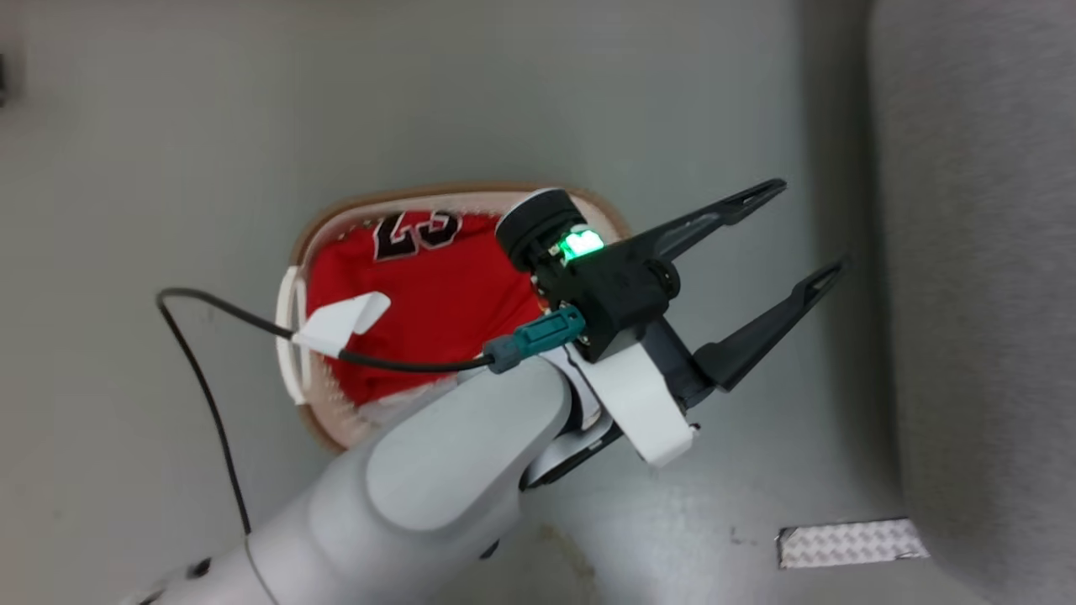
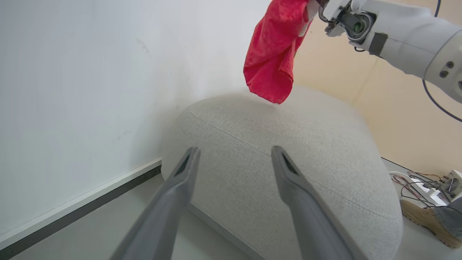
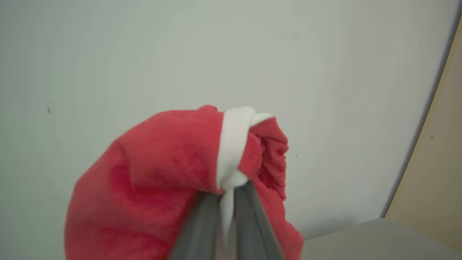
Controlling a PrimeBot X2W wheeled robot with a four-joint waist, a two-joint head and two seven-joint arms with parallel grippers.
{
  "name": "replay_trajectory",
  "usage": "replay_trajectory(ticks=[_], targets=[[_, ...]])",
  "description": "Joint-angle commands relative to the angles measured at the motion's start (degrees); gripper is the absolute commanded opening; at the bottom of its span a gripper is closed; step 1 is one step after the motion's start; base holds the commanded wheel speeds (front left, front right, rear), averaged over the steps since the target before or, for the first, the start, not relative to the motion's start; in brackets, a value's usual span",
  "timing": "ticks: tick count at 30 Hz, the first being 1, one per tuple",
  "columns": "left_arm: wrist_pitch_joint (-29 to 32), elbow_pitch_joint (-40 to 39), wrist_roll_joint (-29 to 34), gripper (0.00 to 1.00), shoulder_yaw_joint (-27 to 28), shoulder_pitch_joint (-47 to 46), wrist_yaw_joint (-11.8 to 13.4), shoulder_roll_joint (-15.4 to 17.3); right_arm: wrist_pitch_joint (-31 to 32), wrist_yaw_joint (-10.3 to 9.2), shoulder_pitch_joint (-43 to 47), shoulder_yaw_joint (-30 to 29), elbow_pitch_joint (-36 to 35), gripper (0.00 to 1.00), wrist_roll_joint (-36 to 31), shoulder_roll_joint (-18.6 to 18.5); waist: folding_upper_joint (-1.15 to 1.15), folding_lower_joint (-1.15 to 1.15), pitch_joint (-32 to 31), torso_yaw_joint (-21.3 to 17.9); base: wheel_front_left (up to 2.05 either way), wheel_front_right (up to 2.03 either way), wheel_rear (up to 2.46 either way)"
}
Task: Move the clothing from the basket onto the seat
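The cream basket (image 1: 329, 220) sits on the floor under my left arm, with red clothing (image 1: 437, 290) bearing a "23" patch inside it. My left gripper (image 1: 811, 225) hovers open and empty between the basket and the grey seat (image 1: 975, 252). In the left wrist view its fingers (image 2: 235, 150) point at the seat (image 2: 288, 155). My right gripper (image 3: 229, 189) is shut on a red garment with white trim (image 3: 162, 173). That garment (image 2: 272, 54) hangs from the right arm just above the seat's far side.
A black cable (image 1: 202, 378) with a white tag loops over the basket's left side. A metal tread plate (image 1: 853, 542) lies on the floor by the seat. A white wall (image 2: 90, 90) stands left of the seat. Wires, a power strip (image 2: 426, 187) and a shoe (image 2: 426, 222) lie at its right.
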Motion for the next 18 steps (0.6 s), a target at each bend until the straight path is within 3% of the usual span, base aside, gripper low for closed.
replay_trajectory(ticks=[1,6,12,13,14,15,18], targets=[[-0.38,-0.16,0.85,1.0,0.19,-1.01,0.0,-0.6,0.02,-0.14,-1.9,-0.95,1.27,0.0,-1.45,-1.06,0.0,-0.02,5.01,4.22,0.0,0.0,0.0],[-0.34,-0.58,1.03,1.0,1.5,1.02,0.16,-1.55,-0.82,-0.15,-4.36,-3.21,8.07,0.0,-5.89,-1.74,0.0,-0.02,6.88,6.15,0.0,0.0,0.0],[-0.35,-1.3,1.93,1.0,3.27,4.36,0.33,-1.67,-2.64,-0.15,-0.33,-7.84,18.93,0.0,-10.26,0.9,0.0,-0.02,6.88,6.74,0.0,0.0,0.0],[-0.35,-1.2,2.13,1.0,3.47,4.86,0.31,-1.43,-3.01,-0.15,0.32,-8.32,20.24,0.21,-10.87,1.63,0.0,-0.02,6.57,6.56,0.0,0.0,0.0],[-0.35,-1.02,2.32,1.0,3.78,5.43,0.29,-1.08,-3.32,-0.15,1.01,-8.47,21.61,0.36,-11.01,2.9,0.0,-0.02,6.09,6.29,0.0,0.0,0.0],[-0.35,-0.9,2.32,1.0,4.0,6.05,0.26,-0.86,-3.39,-0.15,1.92,-8.3,22.74,0.99,-10.9,3.92,0.0,-0.02,5.62,6.05,0.0,0.0,0.0],[-0.36,-0.2,2.14,1.0,4.98,7.93,0.17,-0.43,-4.14,-0.15,4.38,-7.56,24.57,1.0,-10.38,4.7,0.0,-0.02,3.29,5.34,0.0,0.0,0.0]])
